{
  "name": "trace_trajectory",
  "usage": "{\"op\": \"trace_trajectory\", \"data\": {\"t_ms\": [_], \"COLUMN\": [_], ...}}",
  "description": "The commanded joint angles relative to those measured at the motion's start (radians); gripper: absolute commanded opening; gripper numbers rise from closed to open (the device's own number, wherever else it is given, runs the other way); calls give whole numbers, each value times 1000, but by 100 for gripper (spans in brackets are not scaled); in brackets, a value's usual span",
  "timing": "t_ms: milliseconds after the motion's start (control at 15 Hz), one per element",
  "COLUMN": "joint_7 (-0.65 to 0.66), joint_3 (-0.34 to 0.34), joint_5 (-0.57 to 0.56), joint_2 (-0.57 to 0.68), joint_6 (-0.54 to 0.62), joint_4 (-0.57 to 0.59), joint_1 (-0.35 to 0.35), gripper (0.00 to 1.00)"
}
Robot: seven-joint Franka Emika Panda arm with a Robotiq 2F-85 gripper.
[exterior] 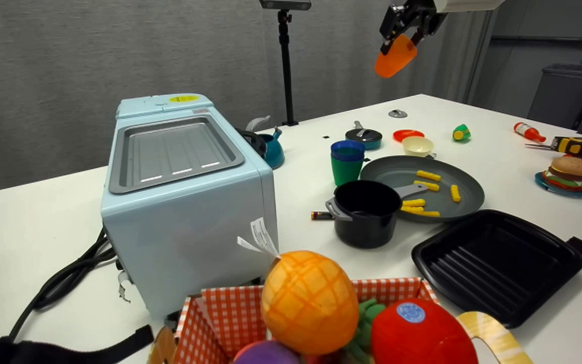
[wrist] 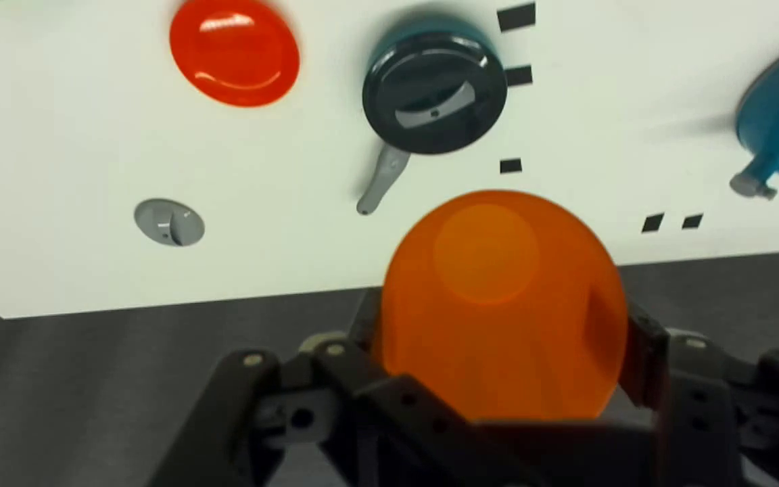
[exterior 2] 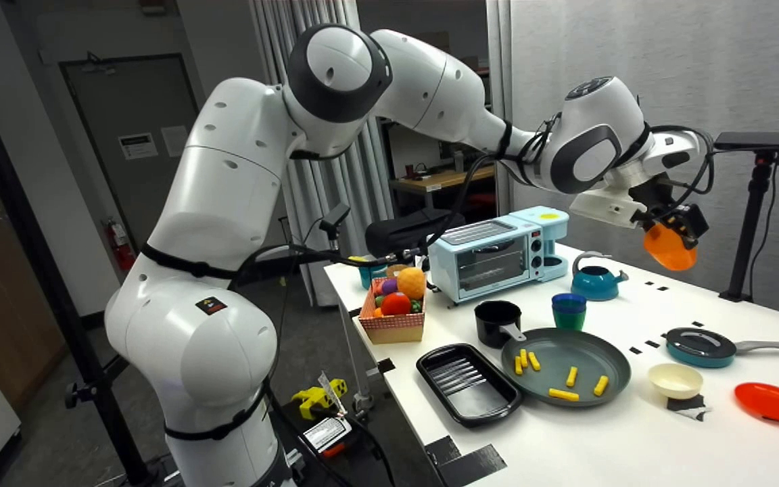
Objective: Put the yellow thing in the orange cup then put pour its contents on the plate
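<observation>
High above the far part of the table, my gripper [wrist: 504, 338] is closed around the orange cup [wrist: 498, 270], one finger against each side. The cup [exterior: 395, 58] hangs tilted in both exterior views [exterior 2: 670, 247]. A lighter round base shows in the wrist view, and no yellow piece is visible in the cup there. The dark grey plate [exterior 2: 592, 355] lies on the table well below and away from the gripper. Several small yellow pieces [exterior 2: 564, 394] are spread over it; in an exterior view the pot's handle partly covers that group [exterior: 428, 176].
Around the plate stand a black pot [exterior: 364, 222], a black ridged tray [exterior: 498, 263], nested blue and green cups [exterior 2: 569, 311] and a cream bowl [exterior 2: 675, 381]. Beyond are a lidded pan [wrist: 435, 95], red dish [wrist: 234, 51], kettle [exterior 2: 596, 283], toaster oven [exterior 2: 491, 260] and toy basket [exterior 2: 393, 331].
</observation>
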Motion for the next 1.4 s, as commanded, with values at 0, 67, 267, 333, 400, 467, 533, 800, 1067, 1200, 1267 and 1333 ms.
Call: {"op": "trace_trajectory", "data": {"t_ms": [0, 67, 267, 333, 400, 467, 533, 800, 1067, 1200, 1267, 1333], "joint_7": [147, 165, 183, 180, 180, 179, 177, 175, 180, 181, 185, 189], "joint_3": [177, 228, 336, 364, 385, 402, 416, 449, 453, 450, 447, 444], "joint_5": [-233, -268, -310, -312, -315, -314, -312, -308, -309, -303, -303, -302], "joint_2": [-22, -23, -13, -6, -1, 1, 2, -1, -5, -3, 1, 2], "joint_6": [-158, -200, -298, -326, -350, -373, -394, -449, -439, -414, -405, -401], "joint_4": [64, 74, 86, 88, 87, 85, 81, 48, 2, -21, -29, -36], "joint_1": [-153, -194, -295, -326, -349, -371, -392, -442, -466, -479, -485, -491], "gripper": [52, 52, 52, 52, 52, 52, 52, 52, 52, 52, 52, 52]}}
